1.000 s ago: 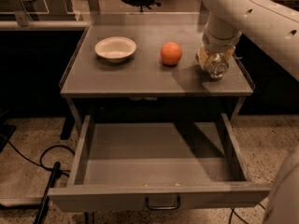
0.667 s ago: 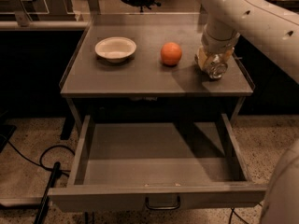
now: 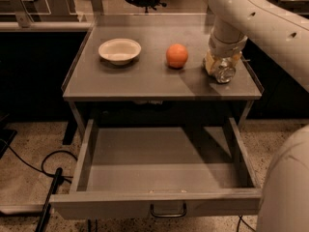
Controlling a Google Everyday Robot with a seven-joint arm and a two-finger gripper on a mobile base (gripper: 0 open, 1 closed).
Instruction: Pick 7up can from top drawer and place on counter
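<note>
Matt grey metal is showing on the worktop point(image 3: 145, 79) and the top drawer point(image 3: 120, 204) below it. At the worktop's right edge, the gripper point(image 3: 222, 65), cased in smooth cream plastic, is standing at the 7up can point(image 3: 225, 75), whose shiny silver end is gleaming.

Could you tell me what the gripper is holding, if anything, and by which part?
The gripper straddles the 7up can on the counter, right of the orange; whether it grips its sides cannot be told.
</note>
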